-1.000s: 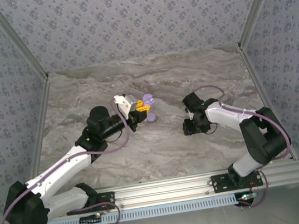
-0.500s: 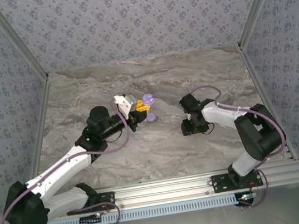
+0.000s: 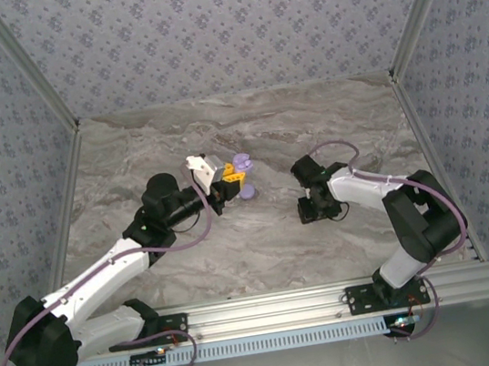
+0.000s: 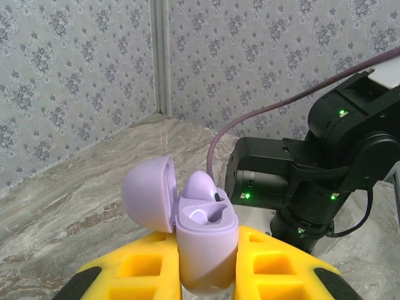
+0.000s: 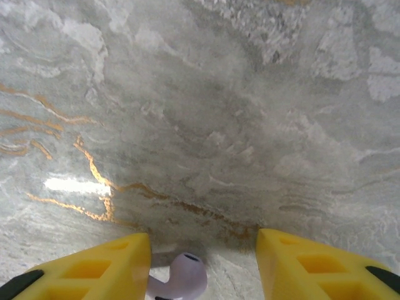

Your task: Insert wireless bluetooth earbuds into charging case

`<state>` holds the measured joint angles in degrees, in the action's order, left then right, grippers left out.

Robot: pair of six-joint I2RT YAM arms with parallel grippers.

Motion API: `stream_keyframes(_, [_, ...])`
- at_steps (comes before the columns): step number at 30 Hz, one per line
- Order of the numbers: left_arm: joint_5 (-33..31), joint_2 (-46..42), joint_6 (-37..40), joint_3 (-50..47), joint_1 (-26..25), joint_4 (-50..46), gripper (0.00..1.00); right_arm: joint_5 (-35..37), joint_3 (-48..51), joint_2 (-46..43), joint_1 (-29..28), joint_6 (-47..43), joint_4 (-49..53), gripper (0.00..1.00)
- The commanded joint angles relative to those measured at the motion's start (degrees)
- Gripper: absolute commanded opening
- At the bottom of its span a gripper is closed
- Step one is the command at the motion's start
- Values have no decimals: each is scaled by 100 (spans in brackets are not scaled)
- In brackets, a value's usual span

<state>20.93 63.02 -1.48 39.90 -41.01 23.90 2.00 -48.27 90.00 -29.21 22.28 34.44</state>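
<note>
My left gripper [image 4: 206, 270] is shut on the lavender charging case [image 4: 206, 250] and holds it upright above the table. Its lid [image 4: 149, 195] is swung open to the left. One lavender earbud [image 4: 201, 185] sits in the far socket, and the near socket is bare. From above, the left gripper [image 3: 233, 183] and case [image 3: 246, 190] are at mid-table. My right gripper [image 5: 203, 262] points down at the marble with its jaws apart. A second lavender earbud [image 5: 185, 279] lies on the table between them, close against the left finger [image 5: 100, 270]. The right gripper [image 3: 309, 211] is to the right of the case.
The table [image 3: 245, 128] is grey marble with patterned walls on three sides and a metal rail [image 3: 272, 306] along the near edge. The right arm's black wrist [image 4: 294, 181] looms just behind the held case.
The right arm has shifted slightly, and its jaws are as far apart as before. The left arm and the case have stayed still.
</note>
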Motion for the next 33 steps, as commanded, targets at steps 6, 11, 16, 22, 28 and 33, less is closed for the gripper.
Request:
stream_keyframes(6, [-45,-121,126,24,-37,29,1,33,81,-181,-73,81,626,49])
stream_keyframes(11, [-45,-142,121,9,-38,18,1,51,107,-210,-83,93,692,46])
stream_keyframes(16, [-56,-159,125,-15,-33,16,1,-208,42,-385,-76,120,539,45])
stream_keyframes(22, [-72,-185,128,-26,-35,6,1,-217,-127,-285,-39,43,541,44])
stream_keyframes(28, [-89,-225,133,-42,-34,-20,1,-287,-165,-48,-46,26,394,38])
stream_keyframes(33, [-106,-233,139,-47,-38,-42,1,-319,-200,158,-75,25,325,34])
